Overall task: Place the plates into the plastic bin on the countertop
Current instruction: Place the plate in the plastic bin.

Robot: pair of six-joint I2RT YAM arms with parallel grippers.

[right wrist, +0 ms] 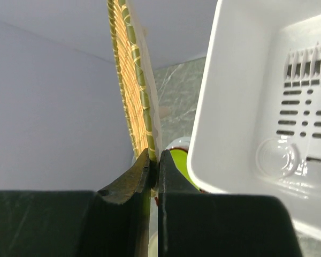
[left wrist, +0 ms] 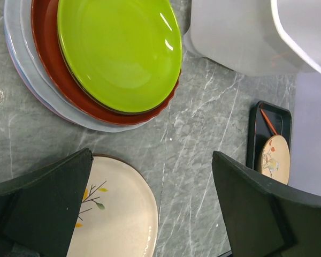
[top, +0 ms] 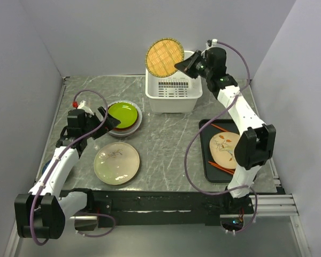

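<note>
My right gripper (top: 183,66) is shut on the rim of the woven tan plate (top: 164,57), which hangs on edge above the far left corner of the white plastic bin (top: 174,103). In the right wrist view the plate (right wrist: 131,80) stands upright between the pinched fingers (right wrist: 134,182), left of the bin's wall (right wrist: 246,107). My left gripper (top: 109,122) is open and holds nothing, beside a stack topped by a lime green plate (top: 123,113) over a red-brown one (left wrist: 48,69). A cream plate (top: 116,163) lies on the countertop (top: 166,144), partly under the left gripper (left wrist: 152,198).
A black tray (top: 206,160) at the right carries another cream patterned plate (top: 224,149) and orange-red sticks. Grey walls close in the countertop at the left, back and right. The bin's slotted bottom (right wrist: 305,107) shows no plates.
</note>
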